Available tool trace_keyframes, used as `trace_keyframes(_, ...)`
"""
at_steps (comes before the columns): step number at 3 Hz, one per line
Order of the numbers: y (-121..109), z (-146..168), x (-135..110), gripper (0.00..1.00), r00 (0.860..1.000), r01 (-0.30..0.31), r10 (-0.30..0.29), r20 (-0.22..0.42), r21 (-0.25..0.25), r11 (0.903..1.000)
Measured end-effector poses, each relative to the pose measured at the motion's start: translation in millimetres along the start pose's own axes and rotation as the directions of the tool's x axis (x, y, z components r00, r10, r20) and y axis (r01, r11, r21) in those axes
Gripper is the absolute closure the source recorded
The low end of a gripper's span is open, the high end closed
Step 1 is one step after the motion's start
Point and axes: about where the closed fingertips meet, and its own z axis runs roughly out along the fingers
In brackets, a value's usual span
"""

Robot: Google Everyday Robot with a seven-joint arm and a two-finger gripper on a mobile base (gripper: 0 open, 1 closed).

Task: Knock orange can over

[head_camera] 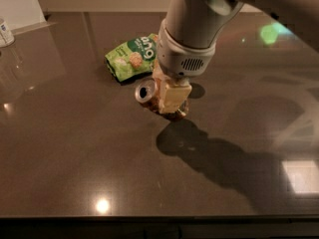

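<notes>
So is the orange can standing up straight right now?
No, the orange can leans far over above the table, its silver top facing sideways, with the gripper holding it.

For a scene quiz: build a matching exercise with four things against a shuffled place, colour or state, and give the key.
Things:
1. can
2. bag
3. gripper
4. table

Descriptions:
a. green, lying behind the can
b. dark and glossy
c. tilted, silver top showing
d. holding the can, above mid-table

Pairs: 1-c, 2-a, 3-d, 4-b
</notes>
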Motion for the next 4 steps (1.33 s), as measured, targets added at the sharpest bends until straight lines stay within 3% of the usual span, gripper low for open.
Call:
trace_keyframes(1,1,9,20,0.83,0.992,0.046,-0.048,-0.120,-0.018,0.9988)
trace_keyframes(2,-2,16,33,0.59,0.978,0.065,-0.070,-0.194,-0.030,0.9974)
trace_keyframes(4,-3,33,41,0.12,0.962,0.086,-0.098,-0.256,-0.057,0.9946)
